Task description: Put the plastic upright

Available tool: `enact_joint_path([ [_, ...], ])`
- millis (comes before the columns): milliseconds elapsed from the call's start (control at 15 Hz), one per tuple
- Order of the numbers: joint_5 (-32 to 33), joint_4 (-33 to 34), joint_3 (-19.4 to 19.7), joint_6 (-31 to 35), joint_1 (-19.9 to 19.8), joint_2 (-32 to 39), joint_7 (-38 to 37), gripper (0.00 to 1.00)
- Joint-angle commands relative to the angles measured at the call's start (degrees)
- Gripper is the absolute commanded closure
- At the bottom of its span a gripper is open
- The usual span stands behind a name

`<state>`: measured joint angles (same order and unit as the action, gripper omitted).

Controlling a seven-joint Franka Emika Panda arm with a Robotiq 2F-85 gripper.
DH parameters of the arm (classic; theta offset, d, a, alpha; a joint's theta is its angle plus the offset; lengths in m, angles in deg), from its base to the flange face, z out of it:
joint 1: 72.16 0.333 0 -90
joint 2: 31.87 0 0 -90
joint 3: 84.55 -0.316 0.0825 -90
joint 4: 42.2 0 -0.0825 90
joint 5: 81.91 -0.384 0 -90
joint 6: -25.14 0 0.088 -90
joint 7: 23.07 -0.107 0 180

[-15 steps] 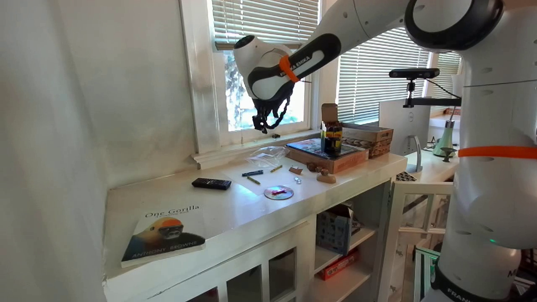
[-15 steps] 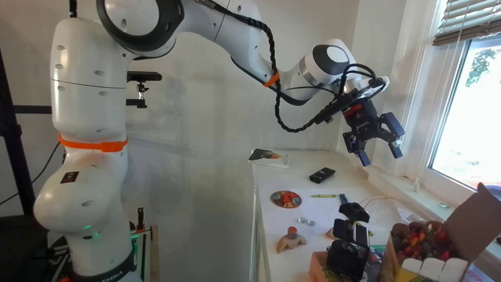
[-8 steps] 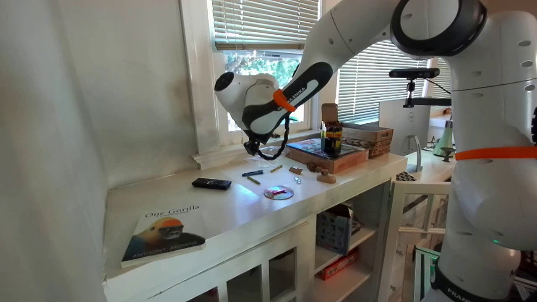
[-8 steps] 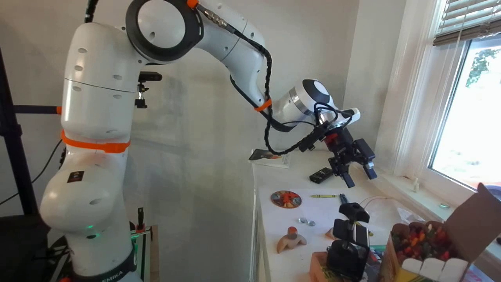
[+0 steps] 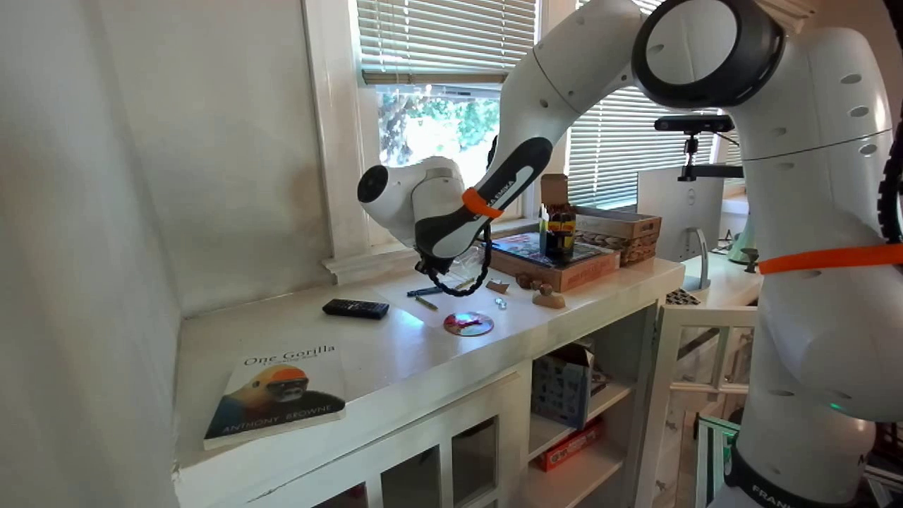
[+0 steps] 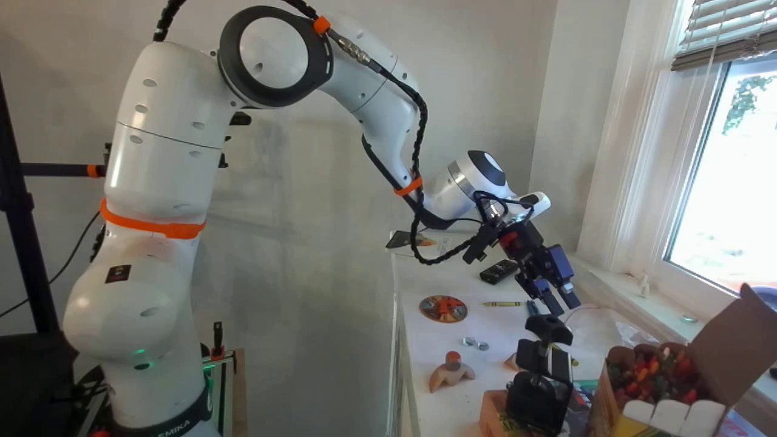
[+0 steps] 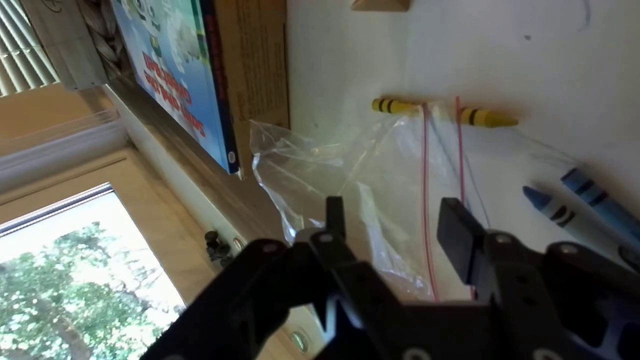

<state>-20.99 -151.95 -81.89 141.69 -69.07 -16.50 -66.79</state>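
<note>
The plastic is a clear zip bag (image 7: 395,160) with pink zip lines, lying crumpled and flat on the white counter. It also shows in both exterior views (image 5: 465,267) (image 6: 598,331), partly covered by the arm in one of them. Its zip end lies over a yellow crayon (image 7: 490,118). My gripper (image 7: 392,210) is open with nothing held, and its fingers point down at the bag, which shows behind and between them. In an exterior view the gripper (image 6: 563,303) is low over the bag's near edge. I cannot tell whether the fingers touch it.
Blue crayons (image 7: 600,202) lie beside the bag. A game box (image 7: 262,60) with a book (image 7: 172,95) on it borders the bag, near the window sill. An open box of crayons (image 6: 658,373), a disc (image 6: 443,308), a remote (image 6: 499,271) and a wooden figure (image 6: 450,375) stand about.
The arm has lowered, bringing my gripper from near the window down close above the bag. In an exterior view the fingers look closer together than before. The bag looks unmoved.
</note>
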Motion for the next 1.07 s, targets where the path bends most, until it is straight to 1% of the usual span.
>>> enact_joint_path([
  [0,2.7,-0.6,-0.3,0.3,0.2,0.7,-3.2,0.44],
  [67,2.8,-0.6,-0.4,0.5,0.1,0.8,-3.1,0.42],
  [267,3.0,-0.5,-0.8,0.9,0.1,0.9,-2.9,0.45],
  [467,3.4,-0.3,-1.1,1.1,0.2,0.8,-2.6,0.44],
  [600,3.6,-0.2,-1.2,1.2,0.2,1.0,-2.5,0.47],
  [667,3.5,-0.2,-1.3,1.5,0.1,1.1,-2.5,0.45],
  [733,3.4,-0.2,-1.3,1.7,0.0,1.2,-2.4,0.47],
  [1000,3.6,0.1,-1.3,2.5,0.0,1.8,-2.2,0.44],
])
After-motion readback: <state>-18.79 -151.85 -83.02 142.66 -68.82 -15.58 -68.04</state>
